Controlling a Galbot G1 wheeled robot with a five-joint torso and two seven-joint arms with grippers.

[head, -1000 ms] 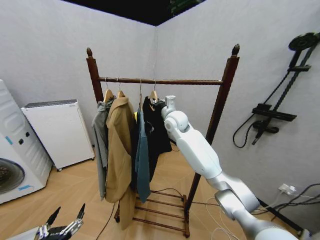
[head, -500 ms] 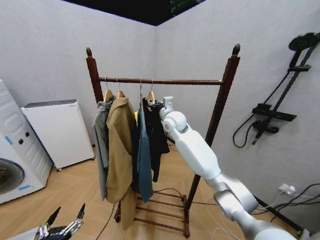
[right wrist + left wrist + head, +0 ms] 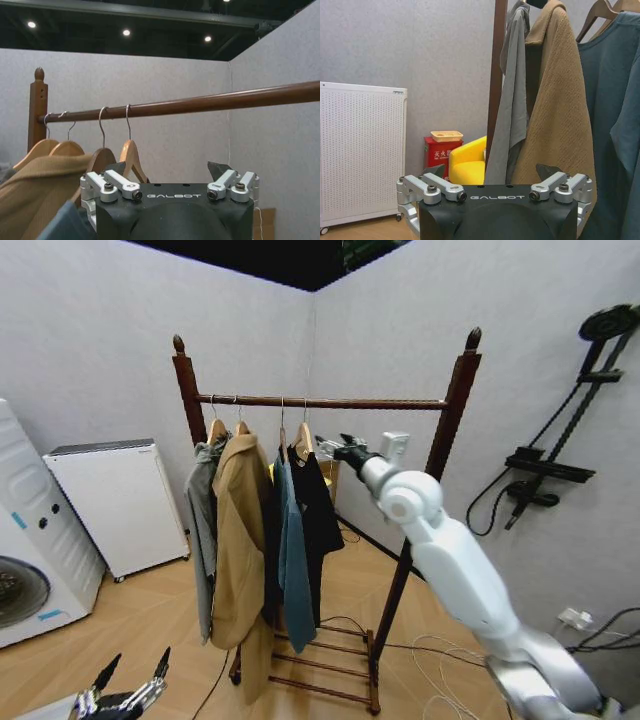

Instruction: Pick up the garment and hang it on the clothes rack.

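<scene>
The garment (image 3: 318,505), a black jacket, hangs by its light wooden hanger (image 3: 303,437) from the rail of the clothes rack (image 3: 380,403), rightmost in a row of clothes. My right gripper (image 3: 335,448) is open just right of the hanger and level with it, holding nothing. From the right wrist, the right gripper (image 3: 169,172) has its fingers spread below the rail (image 3: 210,102), with the hanger (image 3: 131,155) and its hook behind them. My left gripper (image 3: 125,695) stays low at the front left, open (image 3: 491,172) and idle.
A teal jacket (image 3: 293,550), a tan coat (image 3: 238,530) and a grey garment (image 3: 203,520) hang left of the black one. A white appliance (image 3: 110,500) and a washing machine (image 3: 20,570) stand at left. A black stand (image 3: 560,460) and floor cables (image 3: 440,650) are at right.
My right arm has swung out to the right, away from the clothes, and the gripper has let go of the hanger. The black jacket now hangs free on the rail.
</scene>
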